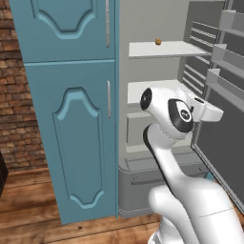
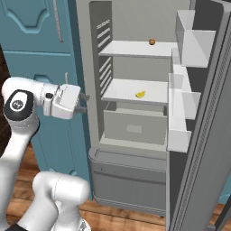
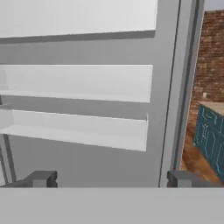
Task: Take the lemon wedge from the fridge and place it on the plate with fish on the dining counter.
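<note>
The grey fridge stands open, its door swung out to the right. The lemon wedge, a tiny yellow piece, lies on the middle white shelf. My gripper is open and empty. It hovers out in front of the open fridge, short of the shelves, pointing right towards the door. In the hand view the gripper faces the white door shelves with nothing between its fingers. The plate, the fish and the dining counter are out of view.
A small orange-brown ball sits on the upper shelf. Teal panelled cabinets flank the fridge on the left, with a brick wall beyond. White door shelves jut out at the right. A drawer lies below the middle shelf.
</note>
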### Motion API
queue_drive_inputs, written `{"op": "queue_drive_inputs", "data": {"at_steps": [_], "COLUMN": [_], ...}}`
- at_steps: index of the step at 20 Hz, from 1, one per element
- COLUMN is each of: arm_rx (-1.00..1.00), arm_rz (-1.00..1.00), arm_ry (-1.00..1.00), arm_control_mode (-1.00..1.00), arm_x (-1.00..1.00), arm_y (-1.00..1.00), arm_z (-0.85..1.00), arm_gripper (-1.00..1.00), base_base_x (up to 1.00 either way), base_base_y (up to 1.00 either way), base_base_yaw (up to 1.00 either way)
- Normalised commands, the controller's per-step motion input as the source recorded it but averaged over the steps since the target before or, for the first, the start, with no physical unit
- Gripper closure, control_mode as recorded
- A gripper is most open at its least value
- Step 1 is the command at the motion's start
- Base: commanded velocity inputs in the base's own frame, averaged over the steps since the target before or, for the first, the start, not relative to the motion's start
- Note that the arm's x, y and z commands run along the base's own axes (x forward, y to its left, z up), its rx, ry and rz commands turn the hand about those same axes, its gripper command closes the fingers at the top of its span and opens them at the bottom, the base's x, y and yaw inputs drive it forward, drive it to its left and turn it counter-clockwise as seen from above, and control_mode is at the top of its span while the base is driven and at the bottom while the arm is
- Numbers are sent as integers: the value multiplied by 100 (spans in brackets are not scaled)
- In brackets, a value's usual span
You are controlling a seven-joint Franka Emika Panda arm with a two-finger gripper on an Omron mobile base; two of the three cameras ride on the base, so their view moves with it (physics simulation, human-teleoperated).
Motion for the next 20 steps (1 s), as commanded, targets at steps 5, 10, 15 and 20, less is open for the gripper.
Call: {"op": "queue_drive_inputs", "data": {"at_steps": [5,10,15,20], "arm_rx": [57,53,35,5], "arm_rz": [34,33,26,18], "arm_ry": [40,36,2,-52], "arm_control_mode": [-100,-100,-100,-100], "arm_x": [0,0,0,-4], "arm_y": [0,0,6,22], "arm_z": [11,-31,-5,-27], "arm_gripper": [-100,-100,-100,-100], "base_base_x": [0,0,0,0], "base_base_y": [0,0,0,0], "base_base_yaw": [0,0,0,0]}}
